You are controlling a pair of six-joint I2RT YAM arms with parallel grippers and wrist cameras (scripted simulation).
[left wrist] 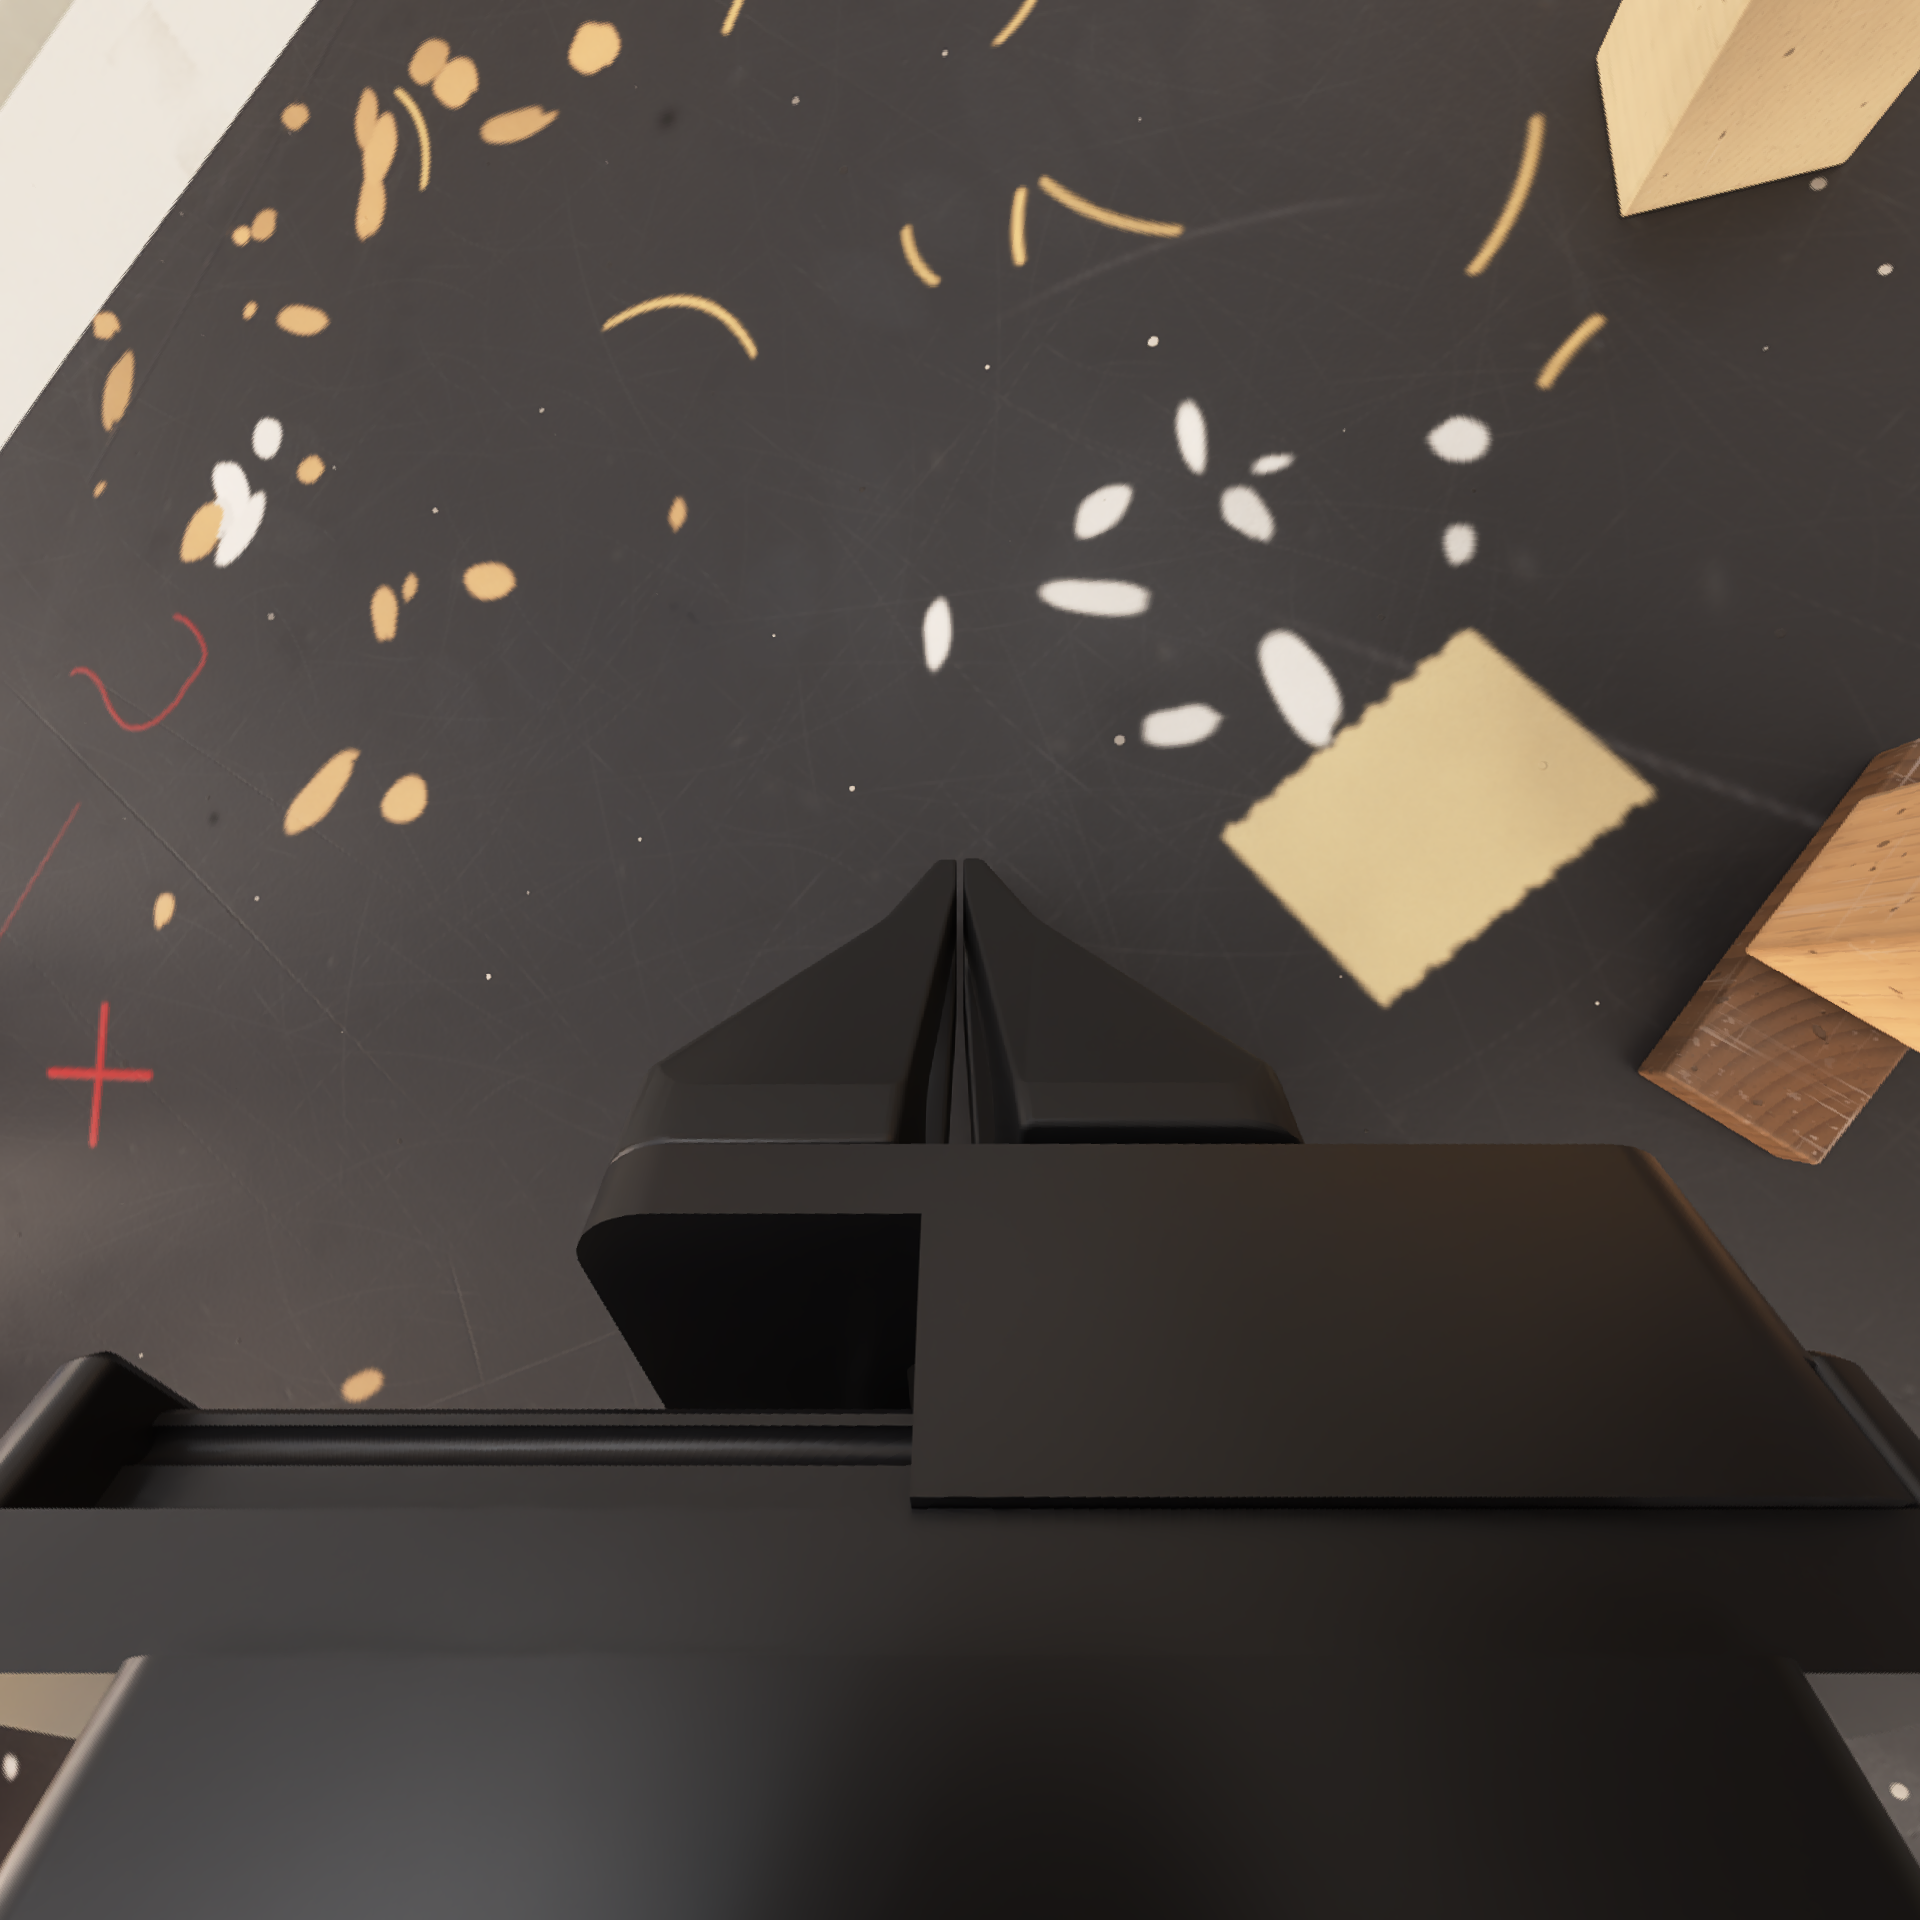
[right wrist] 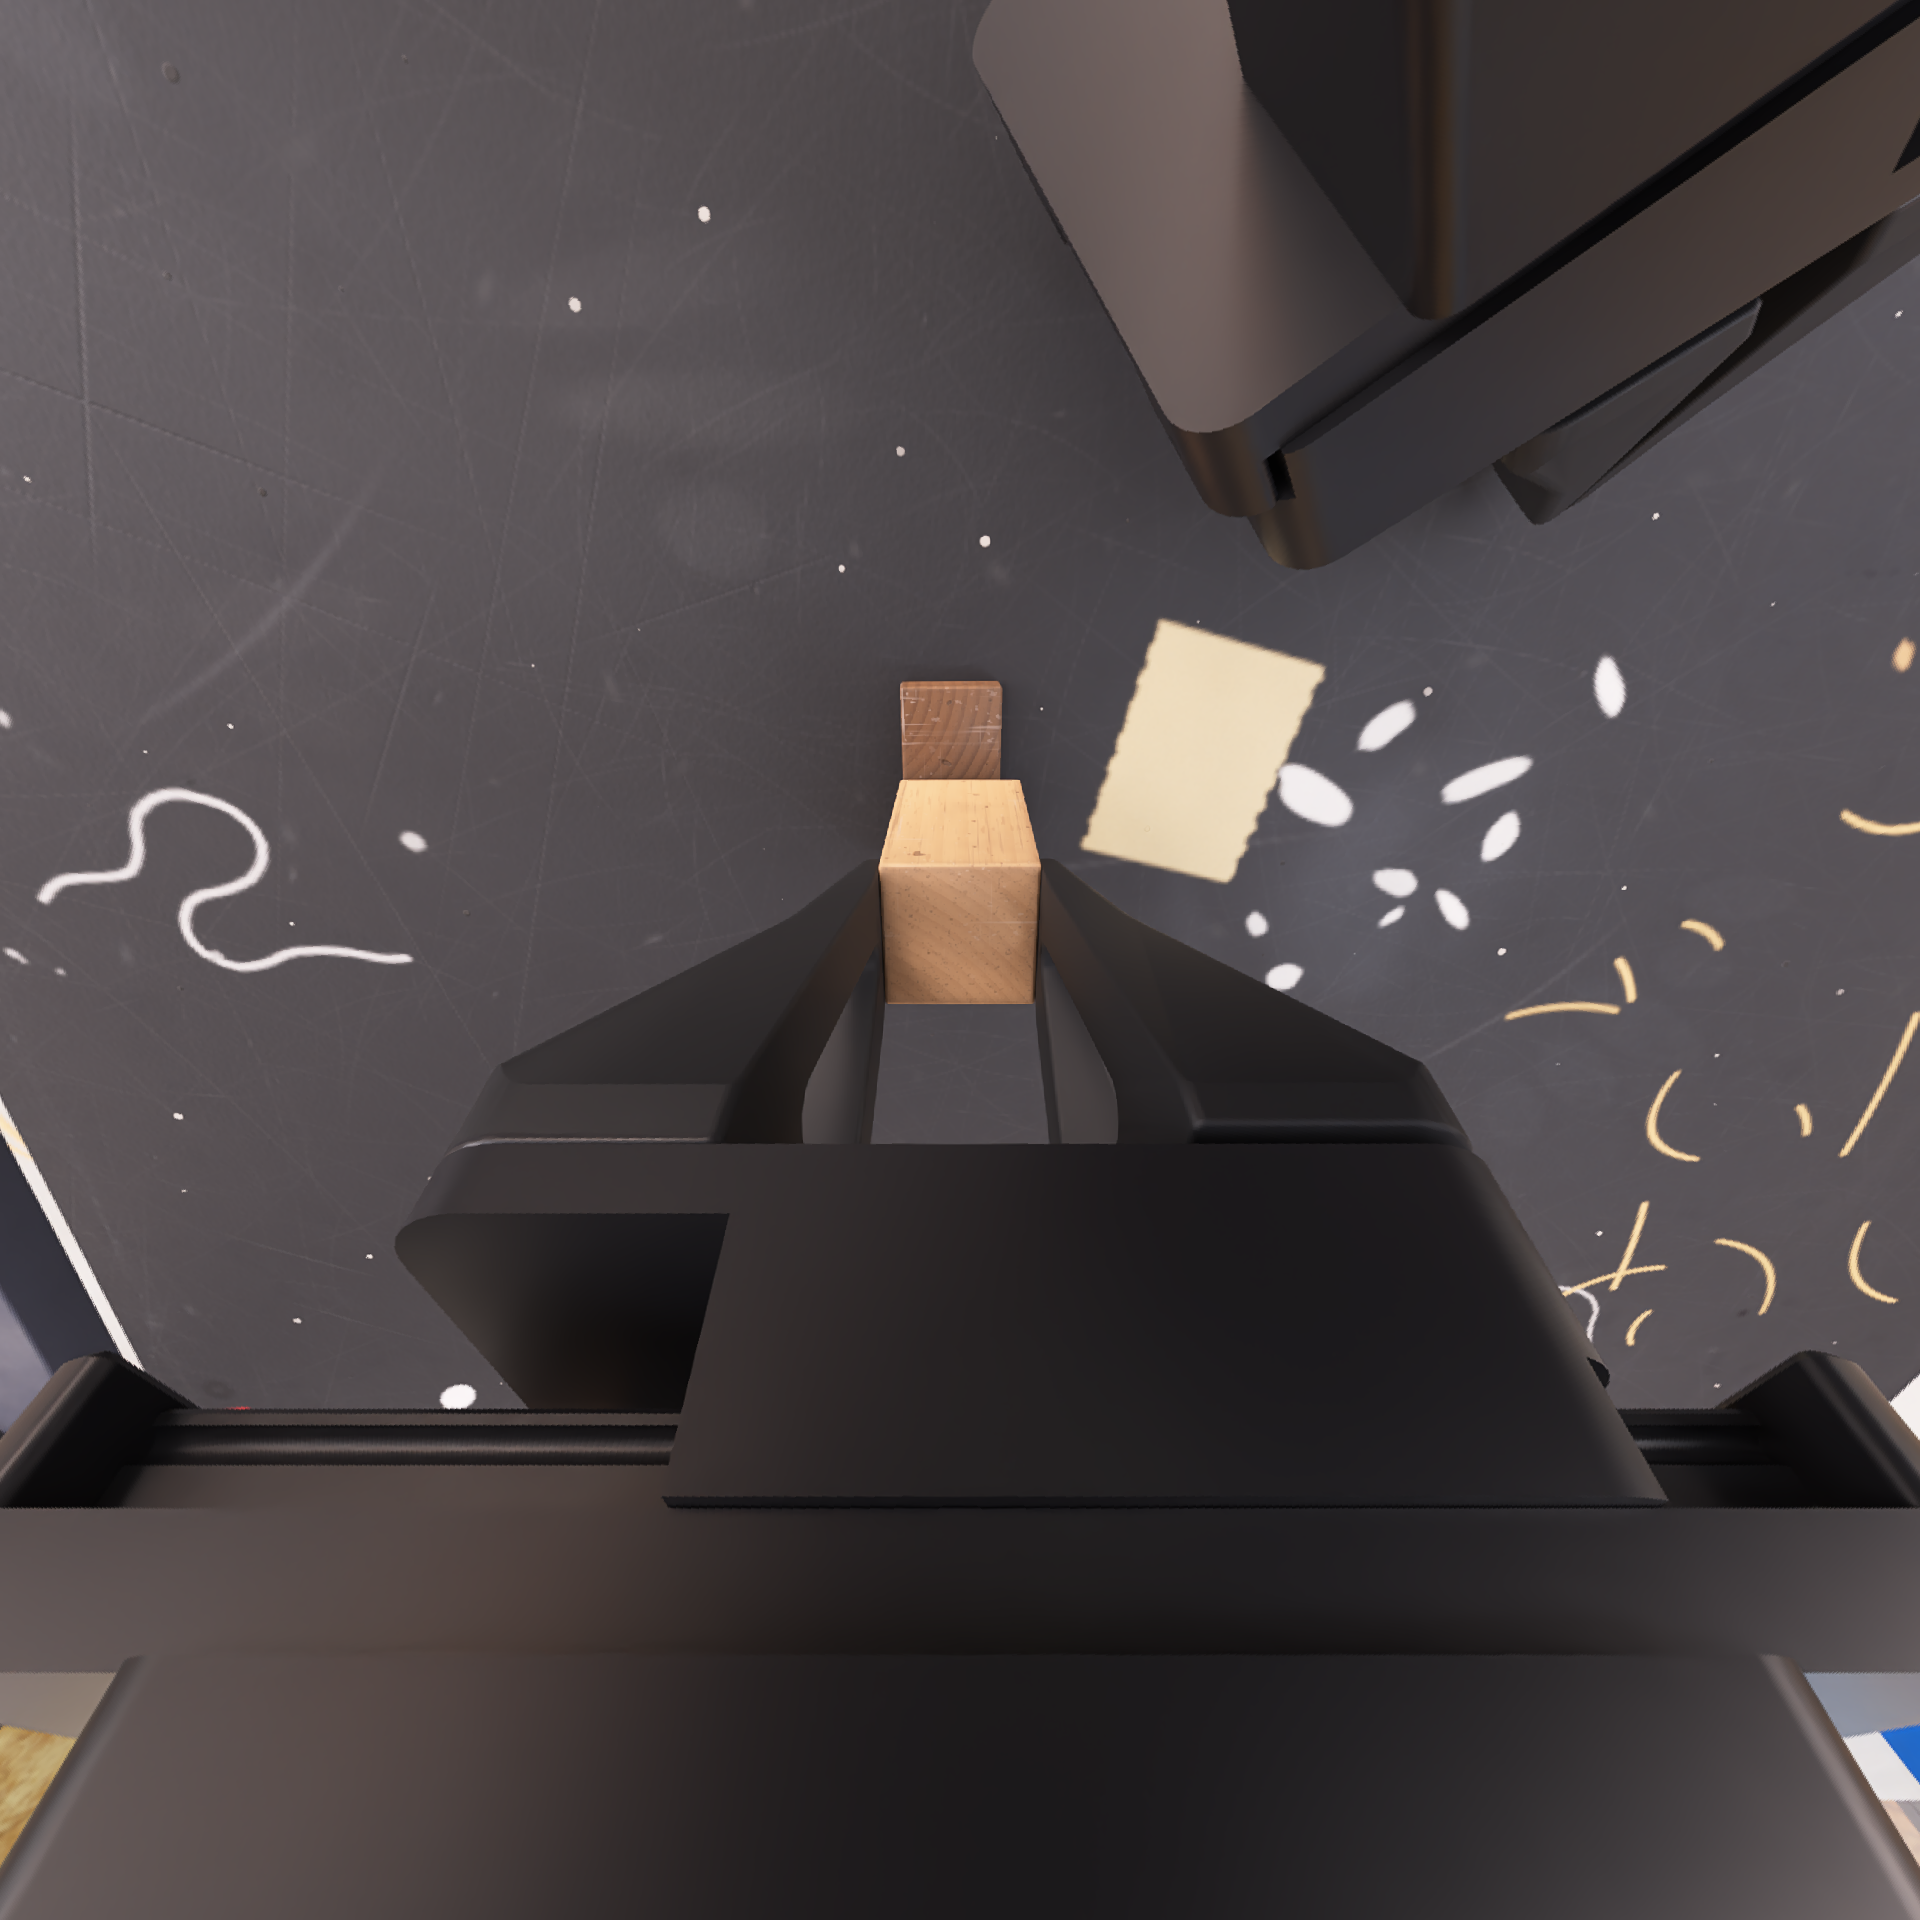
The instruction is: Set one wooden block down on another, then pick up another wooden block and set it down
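In the right wrist view my right gripper [right wrist: 958, 871] is shut on a light wooden block [right wrist: 958, 914], one finger against each side. A dark brown block [right wrist: 951, 727] lies on the table just beyond and below it. In the left wrist view the same light block [left wrist: 1860, 894] sits over the dark brown block [left wrist: 1766, 1070] at the right edge, overlapping it at an angle; I cannot tell whether they touch. A pale wooden block [left wrist: 1735, 104] stands at the top right. My left gripper [left wrist: 958, 868] is shut and empty above the dark table.
The dark tabletop [left wrist: 727, 727] is covered in flat painted marks, with a flat yellowish patch [left wrist: 1439, 816] next to the stacked blocks, also in the right wrist view [right wrist: 1200, 753]. The left gripper's body [right wrist: 1455, 260] hangs at the upper right. The table's pale edge [left wrist: 94, 187] runs at top left.
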